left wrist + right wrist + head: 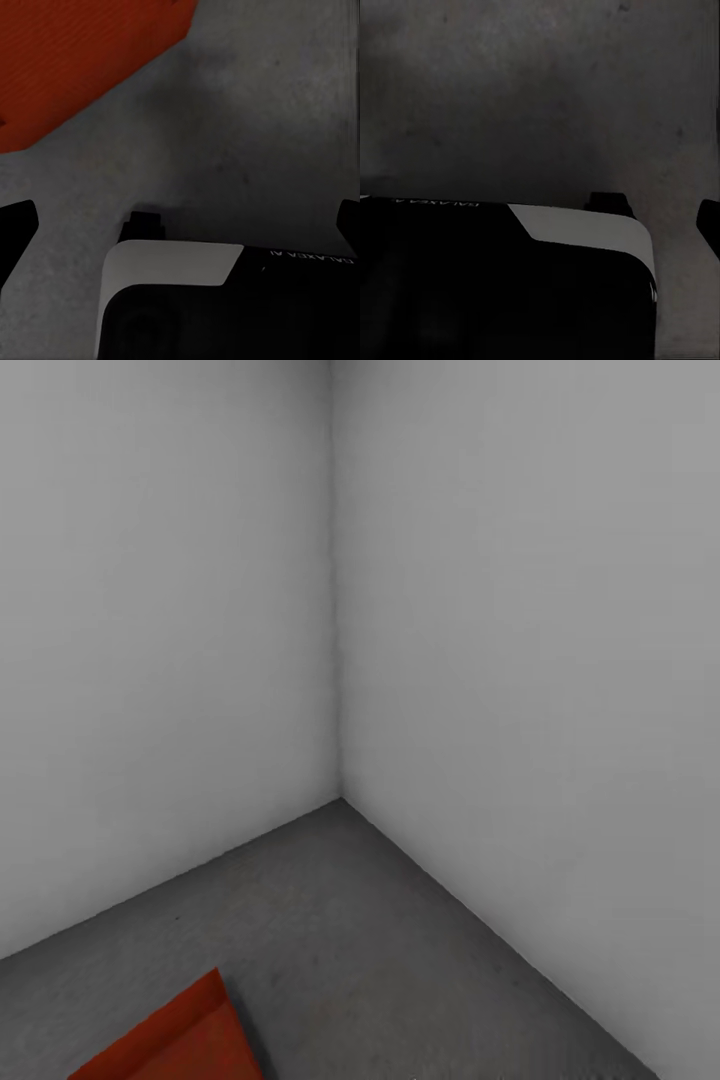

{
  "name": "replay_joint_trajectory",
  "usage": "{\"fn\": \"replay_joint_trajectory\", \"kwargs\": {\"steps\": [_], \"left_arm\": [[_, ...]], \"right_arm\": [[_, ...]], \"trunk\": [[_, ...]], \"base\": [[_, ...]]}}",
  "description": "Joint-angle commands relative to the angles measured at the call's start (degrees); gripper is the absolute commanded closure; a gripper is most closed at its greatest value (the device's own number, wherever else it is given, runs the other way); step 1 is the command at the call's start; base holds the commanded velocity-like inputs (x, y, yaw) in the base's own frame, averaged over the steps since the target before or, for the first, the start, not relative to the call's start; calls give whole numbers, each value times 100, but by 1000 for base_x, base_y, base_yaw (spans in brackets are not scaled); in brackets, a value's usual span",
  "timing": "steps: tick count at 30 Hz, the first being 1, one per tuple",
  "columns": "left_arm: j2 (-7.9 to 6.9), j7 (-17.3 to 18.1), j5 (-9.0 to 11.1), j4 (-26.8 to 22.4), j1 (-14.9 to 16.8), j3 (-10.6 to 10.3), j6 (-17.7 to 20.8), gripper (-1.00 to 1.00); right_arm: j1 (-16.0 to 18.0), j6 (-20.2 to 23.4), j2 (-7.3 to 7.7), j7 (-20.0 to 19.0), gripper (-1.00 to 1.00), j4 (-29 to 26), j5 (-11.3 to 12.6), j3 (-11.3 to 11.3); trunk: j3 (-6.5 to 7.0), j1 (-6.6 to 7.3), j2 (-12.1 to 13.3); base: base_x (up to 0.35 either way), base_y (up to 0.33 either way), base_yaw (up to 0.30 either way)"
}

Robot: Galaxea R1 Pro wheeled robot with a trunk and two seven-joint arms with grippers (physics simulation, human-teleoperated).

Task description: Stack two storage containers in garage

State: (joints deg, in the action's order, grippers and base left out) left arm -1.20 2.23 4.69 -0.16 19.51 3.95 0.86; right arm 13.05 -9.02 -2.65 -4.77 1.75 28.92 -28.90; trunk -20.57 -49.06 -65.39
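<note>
Facing a garage corner of pale grey walls [180,610], the head view catches one orange-red storage container [185,1035] on the dark concrete floor [380,940], apparently set down as the base for stacking. The left gripper [180,221] hangs spread and empty near it. The right gripper's finger state cannot be told.

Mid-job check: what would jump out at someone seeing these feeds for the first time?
The orange-red storage container stands out, cut off at the head view's bottom edge, left of centre, on the dark grey concrete floor; it also shows in the left wrist view. Beyond it, two plain pale grey walls meet in a bare corner. Both wrist views look down on concrete and the robot's base.
</note>
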Motion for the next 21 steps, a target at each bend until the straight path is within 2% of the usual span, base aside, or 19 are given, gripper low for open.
{"fn": "replay_joint_trajectory", "kwargs": {"steps": [1, 8, 21], "left_arm": [[-4, 23, 49, -2, -2, 36, 10, -100], [-11, 23, 44, -2, -93, 36, 0, -100], [19, 32, -19, -2, -276, 28, -35, -100]], "right_arm": [[7, -29, 11, -32, -100, 19, 135, -36], [5, -29, 68, -36, -100, 19, 355, -36], [5, -29, 78, -33, -100, 19, 403, -36]], "trunk": [[-6, 0, -4], [-6, 0, -4], [-6, 0, -4]], "base": [[0, 0, -282], [0, 0, -283], [0, 0, -283]]}}
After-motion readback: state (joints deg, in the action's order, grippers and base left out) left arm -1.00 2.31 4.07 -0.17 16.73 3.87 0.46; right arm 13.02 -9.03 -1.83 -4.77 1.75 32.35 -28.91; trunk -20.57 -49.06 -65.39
